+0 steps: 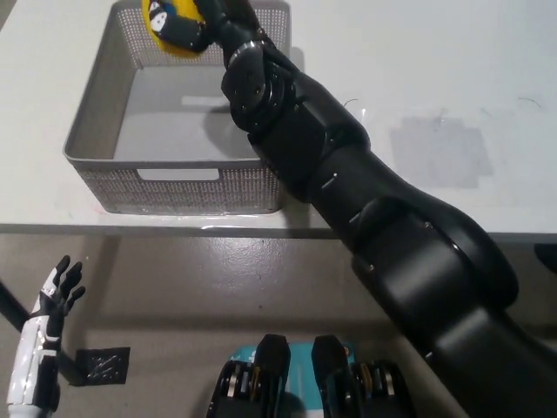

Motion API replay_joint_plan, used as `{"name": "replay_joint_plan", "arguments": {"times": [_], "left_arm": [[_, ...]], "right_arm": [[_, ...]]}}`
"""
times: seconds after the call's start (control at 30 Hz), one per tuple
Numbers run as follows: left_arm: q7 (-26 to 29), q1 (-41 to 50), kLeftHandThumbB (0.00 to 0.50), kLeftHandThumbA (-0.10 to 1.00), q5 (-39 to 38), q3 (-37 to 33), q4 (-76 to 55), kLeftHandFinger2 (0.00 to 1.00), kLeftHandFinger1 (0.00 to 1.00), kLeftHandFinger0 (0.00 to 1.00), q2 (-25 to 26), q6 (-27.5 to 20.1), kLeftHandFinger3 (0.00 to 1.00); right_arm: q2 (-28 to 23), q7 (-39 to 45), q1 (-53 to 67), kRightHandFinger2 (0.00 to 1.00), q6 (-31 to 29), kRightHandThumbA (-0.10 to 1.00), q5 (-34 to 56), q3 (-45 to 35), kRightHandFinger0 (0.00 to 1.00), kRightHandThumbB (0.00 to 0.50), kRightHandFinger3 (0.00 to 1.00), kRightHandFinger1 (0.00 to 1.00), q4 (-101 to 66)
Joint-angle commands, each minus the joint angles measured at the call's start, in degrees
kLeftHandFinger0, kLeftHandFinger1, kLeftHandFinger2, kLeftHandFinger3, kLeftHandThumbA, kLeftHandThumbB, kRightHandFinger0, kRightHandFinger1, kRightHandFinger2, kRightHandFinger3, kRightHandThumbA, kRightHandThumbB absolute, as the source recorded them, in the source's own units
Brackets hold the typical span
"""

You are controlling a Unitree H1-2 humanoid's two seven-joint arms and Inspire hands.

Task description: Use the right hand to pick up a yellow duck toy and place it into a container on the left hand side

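Duck carried over basket.
Right hand [228, 24] was clamped on duck [174, 24] above basket's [96, 113] far rim; early release could drop it outside. Left hand [54, 292] hung spread, near-left.

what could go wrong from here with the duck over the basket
1. The yellow duck is held by the right robot hand over the far rim of the grey basket; released here, it might clip the rim and bounce onto the table.
2. The black forearm crosses the basket's near right corner, so lowering could nudge the basket.
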Motion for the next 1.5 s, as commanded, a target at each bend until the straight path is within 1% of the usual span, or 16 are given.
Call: {"name": "replay_joint_plan", "arguments": {"times": [0.0, 0.23, 0.47, 0.53, 0.6, 0.63, 0.67, 0.8, 0.87, 0.93, 1.03, 1.1, 1.23, 1.33, 1.4, 1.47], "left_arm": [[-0.4, -0.8, 0.017, 1.0, 0.5, -0.5, -1.4, 1.0, 1.0, 1.0, 1.3, 0.0, 1.0], [-0.6, -0.4, 0.001, 1.0, 0.7, -1.1, -1.4, 1.0, 1.0, 1.0, 1.2, -0.3, 1.0], [-0.7, -0.2, 0.003, 1.0, 0.9, -1.7, -1.1, 1.0, 1.0, 1.0, 1.2, -0.8, 1.0], [-0.7, -0.2, 0.009, 1.0, 0.6, -1.7, -1.1, 1.0, 1.0, 1.0, 1.2, -0.7, 1.0], [-1.0, -0.1, 0.022, 1.0, -0.1, -1.6, -1.3, 1.0, 1.0, 1.0, 1.5, -0.3, 1.0], [-0.9, 0.0, 0.004, 1.0, 0.2, -1.6, -1.1, 1.0, 1.0, 1.0, 1.6, -0.8, 1.0], [-1.1, 0.1, 0.0, 1.0, 0.1, -1.6, -1.2, 1.0, 1.0, 1.0, 1.7, -0.5, 1.0], [-1.0, 0.4, 0.0, 1.0, 1.0, -1.6, -1.0, 1.0, 1.0, 1.0, 2.0, -1.0, 1.0], [-1.0, 0.4, 0.0, 1.0, 1.2, -1.6, -1.1, 1.0, 1.0, 1.0, 2.2, -0.9, 1.0], [-0.8, 0.4, 0.0, 1.0, 0.8, -1.4, -1.0, 1.0, 1.0, 1.0, 2.0, -1.0, 1.0], [-0.7, 0.4, 0.0, 1.0, 0.6, -1.2, -1.3, 1.0, 1.0, 1.0, 1.9, -0.4, 1.0], [-0.8, 1.0, 0.0, 1.0, 0.6, -1.3, -1.6, 1.0, 1.0, 1.0, 1.7, -0.1, 1.0], [-0.7, 0.7, 0.003, 1.0, 0.6, -1.6, -1.1, 1.0, 1.0, 1.0, 1.3, 0.2, 1.0], [-0.2, -0.1, 0.03, 1.0, 0.5, -1.2, -0.4, 1.0, 1.0, 1.0, 1.0, 0.7, 1.0], [0.0, -0.6, 0.029, 1.0, 0.2, -1.2, 0.2, 1.0, 1.0, 1.0, 0.8, 0.5, 1.0], [-0.1, -0.8, 0.015, 1.0, -0.4, -1.4, 0.6, 1.0, 1.0, 1.0, 0.5, 0.2, 1.0]], "right_arm": [[-2.1, 4.3, -3.0, 1.0, 1.4, 0.82, -0.7, 1.5, 1.0, 0.5, 1.0, 1.0, -1.2], [-3.7, 4.7, -0.9, 1.0, -0.3, 0.99, 0.4, 1.2, 1.0, 0.5, 1.0, 1.0, -2.5], [-6.1, 4.7, -0.6, 1.0, -1.5, 1.0, 2.1, -0.8, 1.0, 0.485, 1.0, 1.0, -9.1], [-8.0, 5.3, 0.4, 1.0, -1.4, 1.0, 4.3, -3.5, 1.0, 0.449, 1.0, 1.0, -16.8], [-10.1, 6.3, 1.5, 1.0, 0.5, 1.0, 5.4, -5.7, 1.0, 0.435, 1.0, 1.0, -24.1], [-11.9, 7.2, 2.4, 1.0, 2.5, 1.0, 5.3, -6.4, 1.0, 0.44, 1.0, 1.0, -29.4], [-13.5, 8.0, 3.5, 1.0, 3.4, 1.0, 6.5, -8.0, 1.0, 0.427, 1.0, 1.0, -34.4], [-17.2, 11.2, 8.4, 1.0, 8.5, 1.0, 8.3, -11.2, 1.0, 0.425, 1.0, 1.0, -50.2], [-19.9, 14.1, 13.1, 1.0, 12.5, 1.0, 10.5, -13.2, 1.0, 0.443, 1.0, 1.0, -61.8], [-21.7, 15.0, 17.9, 1.0, 14.1, 1.0, 12.2, -15.3, 1.0, 0.468, 1.0, 1.0, -71.6], [-22.6, 16.1, 26.1, 1.0, 13.8, 1.0, 18.7, -18.8, 1.0, 0.449, 1.0, 1.0, -83.5], [-22.9, 15.9, 31.9, 1.0, 14.4, 1.0, 19.7, -19.4, 1.0, 0.458, 1.0, 1.0, -90.6], [-22.3, 13.8, 49.6, 1.0, 10.7, 1.0, 19.1, -18.8, 1.0, 0.464, 1.0, 1.0, -107.4], [-23.2, 13.9, 59.1, 1.0, 7.1, 1.0, 18.4, -17.2, 1.0, 0.464, 1.0, 1.0, -112.7], [-23.3, 14.0, 63.5, 1.0, 5.6, 1.0, 18.5, -16.1, 1.0, 0.456, 1.0, 1.0, -114.2], [-22.9, 13.6, 71.1, 1.0, 0.9, 1.0, 19.2, -14.1, 1.0, 0.448, 1.0, 1.0, -114.6]]}}
